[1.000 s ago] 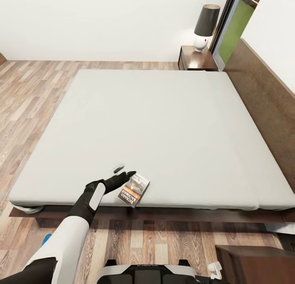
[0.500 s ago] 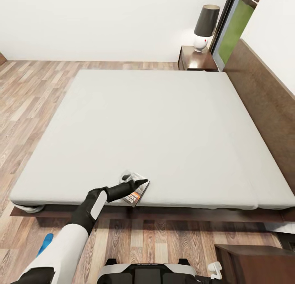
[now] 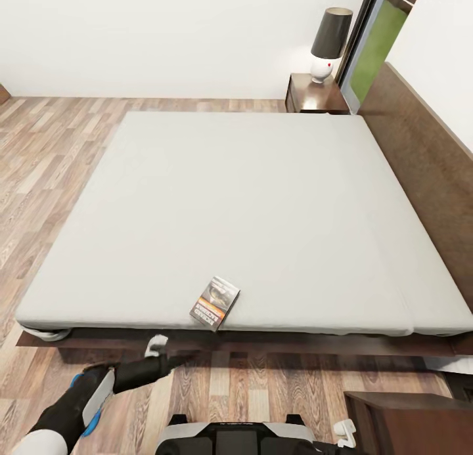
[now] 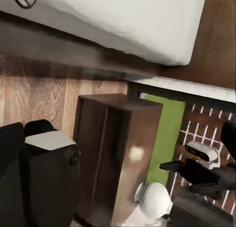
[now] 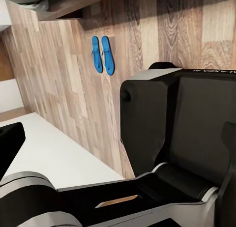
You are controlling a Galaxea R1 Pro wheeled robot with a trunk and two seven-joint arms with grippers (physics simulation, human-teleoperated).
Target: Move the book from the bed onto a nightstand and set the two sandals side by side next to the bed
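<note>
Book (image 3: 215, 303) lies ungrasped at the bed (image 3: 249, 199) edge. My left gripper (image 3: 172, 359) hangs low, jaws unreadable; next, reach up.

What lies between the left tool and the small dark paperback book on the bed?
In the head view, the pale grey mattress edge and dark brown bed frame separate the left tool from the small dark paperback book.

arm (image 3: 72, 402): black, white panel | base (image 3: 236, 438): black, white trim
</note>
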